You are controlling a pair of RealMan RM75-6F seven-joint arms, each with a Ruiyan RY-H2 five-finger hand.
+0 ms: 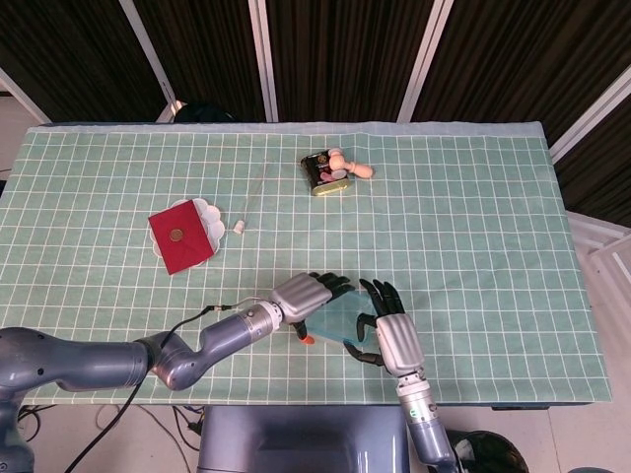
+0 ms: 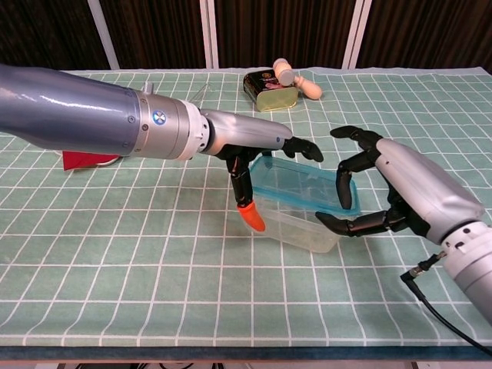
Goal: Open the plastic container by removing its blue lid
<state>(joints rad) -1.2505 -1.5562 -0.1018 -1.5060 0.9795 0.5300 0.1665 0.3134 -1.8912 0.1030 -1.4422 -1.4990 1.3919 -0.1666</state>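
A clear plastic container [image 1: 317, 325] [image 2: 301, 224] with a blue lid [image 1: 340, 315] [image 2: 296, 184] sits near the table's front edge, between my hands. My left hand [image 1: 308, 293] [image 2: 250, 146] lies over the lid's left end. Its fingers stretch along the far edge, and an orange-tipped thumb [image 2: 250, 211] presses the near-left wall. My right hand [image 1: 387, 330] [image 2: 384, 188] clasps the lid's right end. One fingertip hooks over the lid's right edge and the thumb is just under the lid's near edge. The lid seems raised off the box at its right end.
A red pouch [image 1: 181, 236] [image 2: 84, 160] lies on a white scalloped dish at the left. A dark tin [image 1: 325, 173] [image 2: 269, 91] with a wooden piece [image 1: 351, 166] [image 2: 298, 78] stands further back. A cable [image 2: 430, 304] trails from my right wrist.
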